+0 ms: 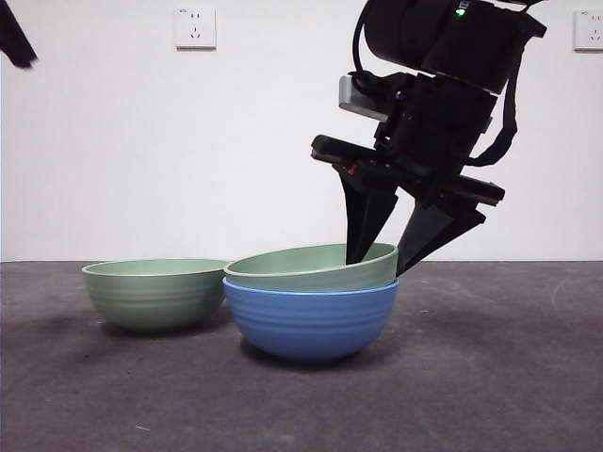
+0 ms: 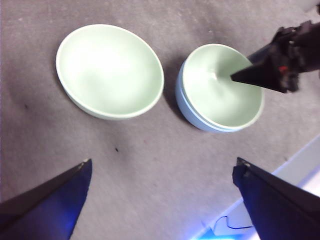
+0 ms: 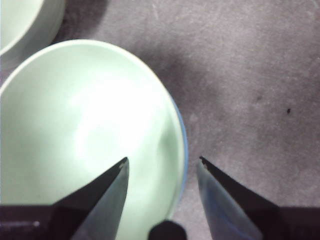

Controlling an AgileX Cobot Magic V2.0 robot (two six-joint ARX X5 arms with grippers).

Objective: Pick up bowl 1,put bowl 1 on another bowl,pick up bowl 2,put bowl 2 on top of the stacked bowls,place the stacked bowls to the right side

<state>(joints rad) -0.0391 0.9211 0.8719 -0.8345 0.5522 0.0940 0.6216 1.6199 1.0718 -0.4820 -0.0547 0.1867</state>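
A green bowl (image 1: 316,266) sits nested in the blue bowl (image 1: 311,320) near the middle of the dark bench (image 1: 490,377). Both open upward, but the green one is not seated level: in the front view its rim rides higher on the side where the right tool is and dips on the side facing the second green bowl (image 1: 155,292). The blue bowl stands flat on the bench, its ribbed outside showing below the green rim.

The right tool (image 1: 382,259) comes down from above at a slant and straddles the raised edge of the nested bowl. One jaw reaches inside the green bowl and the other hangs outside, by the rims of the two bowls. In the right wrist view the right tool (image 3: 162,162) has its jaws apart, with the green rim and a thin blue sliver of the lower bowl running between them; the pictures do not show clearly whether either jaw touches the rim.

The second green bowl stands upright on the bench just beside the blue bowl, mouth up, and in the front view their sides look to be touching or nearly so. In the left wrist view the two stand side by side with a narrow strip of bench between them.

The left tool (image 2: 162,165) hangs well above the bench with its jaws wide apart, holding nothing. On the wall behind are two white sockets (image 1: 195,26).
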